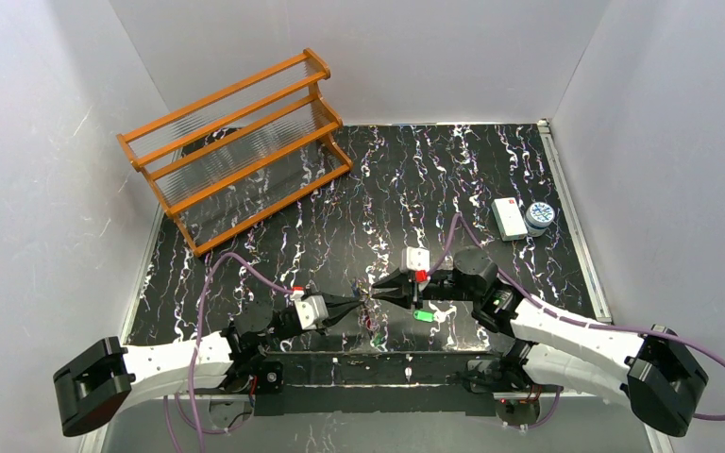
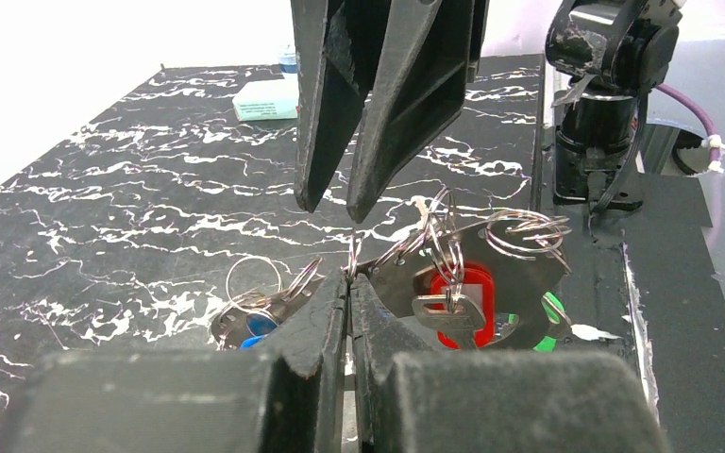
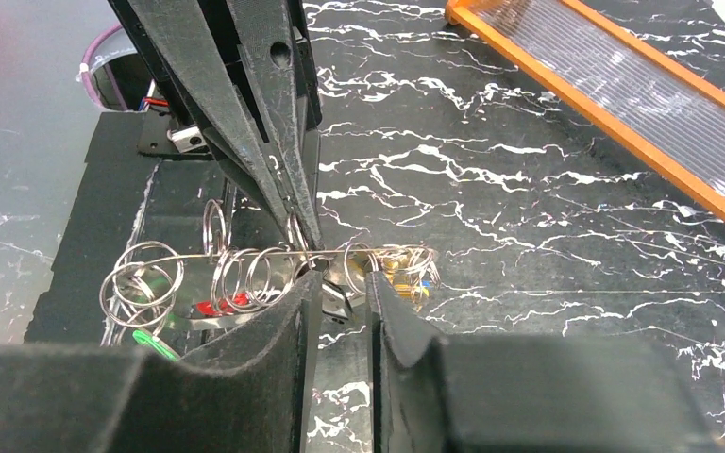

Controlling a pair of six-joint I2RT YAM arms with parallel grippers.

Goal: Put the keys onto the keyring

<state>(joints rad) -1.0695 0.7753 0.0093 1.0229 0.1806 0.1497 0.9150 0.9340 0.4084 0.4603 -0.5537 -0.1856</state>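
Meeting over the near middle of the marbled tabletop (image 1: 491, 170), the left hand (image 1: 361, 308) and the right hand (image 1: 378, 292) are working tip to tip in the top view. The keyring (image 1: 368, 313) and its bunch of keys (image 1: 374, 332) are hanging between them, and a green tag (image 1: 423, 315) is showing just right of the bunch.

From the left wrist, the left hand's fingers (image 2: 311, 326) are pressing together on the edge of the keyring's flat metal plate. The right hand's fingers (image 2: 326, 113) are reaching down with tips a sliver apart just above that pinch. A red-tagged key (image 2: 458, 307) is dangling on the near side, a blue tag (image 2: 260, 324) on the far side.

From the right wrist, the right hand's fingers (image 3: 274, 349) are standing narrowly parted around a scrap of metal; the pictures are not showing whether they are gripping it. The plate is running near to far, hung with split rings (image 3: 241, 269).

Doing this step well is probably coming down to a steady, level plate in the left hand. The right hand should be taking one split ring at a time and easing it through its hole rather than lifting, so the crowded rings are not tangling or slipping back off.
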